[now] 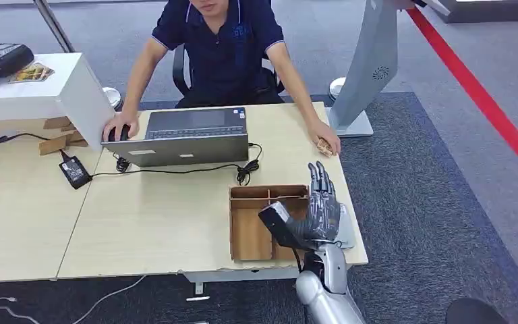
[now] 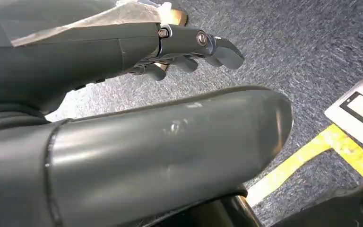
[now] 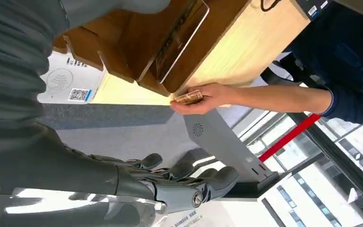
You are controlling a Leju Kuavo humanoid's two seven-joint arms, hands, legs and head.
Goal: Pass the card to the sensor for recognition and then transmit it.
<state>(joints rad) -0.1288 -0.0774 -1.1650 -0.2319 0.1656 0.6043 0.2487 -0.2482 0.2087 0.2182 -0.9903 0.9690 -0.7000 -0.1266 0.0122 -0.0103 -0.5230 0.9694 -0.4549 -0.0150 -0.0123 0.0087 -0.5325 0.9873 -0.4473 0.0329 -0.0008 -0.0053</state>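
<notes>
The right hand [image 1: 320, 206] is over the wooden box [image 1: 253, 233] at the table [image 1: 155, 223] edge, fingers spread and straight, holding nothing. A card [image 3: 179, 40] stands inside the box, so I judge it is not picked yet. The sensor [image 3: 64, 82], a white pad with a code sticker, lies just beside the box. The left hand [image 2: 189, 47] hangs above the carpet, fingers nearly straight and empty. The whole task seems still to do

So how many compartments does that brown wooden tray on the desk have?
4 visible in the brown wooden tray: two small ones along the far edge, two long ones below. The right hand may hide more.
</notes>
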